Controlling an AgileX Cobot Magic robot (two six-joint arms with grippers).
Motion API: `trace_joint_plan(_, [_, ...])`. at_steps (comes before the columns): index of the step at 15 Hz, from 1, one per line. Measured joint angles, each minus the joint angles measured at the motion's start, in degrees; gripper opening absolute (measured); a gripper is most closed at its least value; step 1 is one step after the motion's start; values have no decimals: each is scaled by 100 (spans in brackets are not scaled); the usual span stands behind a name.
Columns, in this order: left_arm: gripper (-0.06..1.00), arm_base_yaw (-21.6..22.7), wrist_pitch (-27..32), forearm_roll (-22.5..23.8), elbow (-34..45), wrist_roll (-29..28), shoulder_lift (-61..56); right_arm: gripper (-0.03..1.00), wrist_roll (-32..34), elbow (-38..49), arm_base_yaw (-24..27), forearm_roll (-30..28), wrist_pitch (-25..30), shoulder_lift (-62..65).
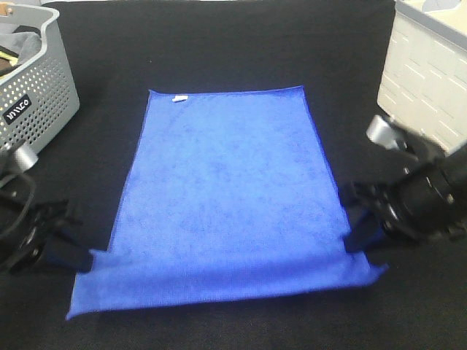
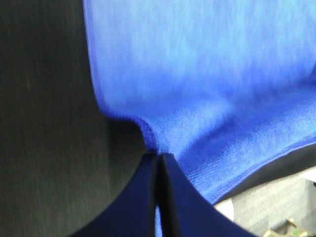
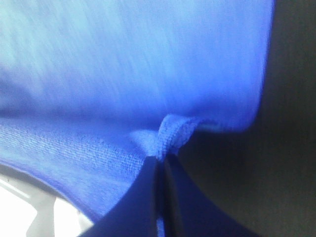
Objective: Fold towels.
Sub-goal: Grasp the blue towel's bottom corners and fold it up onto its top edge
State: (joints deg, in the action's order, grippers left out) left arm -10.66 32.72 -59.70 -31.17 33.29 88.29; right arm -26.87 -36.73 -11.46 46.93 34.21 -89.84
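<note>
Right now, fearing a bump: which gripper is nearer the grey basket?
Left. The left gripper pinches the towel edge on the grey basket side; the right gripper pinches the opposite edge, across the towel.

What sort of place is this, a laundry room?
More likely a robot test bench than a home: a black-covered table, the left gripper and right gripper pinching a blue towel, and a grey basket and white bin set alongside.
</note>
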Motion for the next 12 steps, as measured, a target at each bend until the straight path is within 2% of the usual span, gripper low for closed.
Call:
trace_joint_plan(4, [0, 17, -11, 504, -1478, -464, 968, 0, 183, -1725, 0, -367, 86, -928])
trace_joint_plan(8, [0, 269, 34, 888, -3644, -854, 2315, 0, 722, -4154, 0, -1169, 390, -2384])
trace_joint_plan(12, [0, 269, -132, 951, -5380, -900, 3358, 0, 1215, -6108, 0, -1748, 464, -3638])
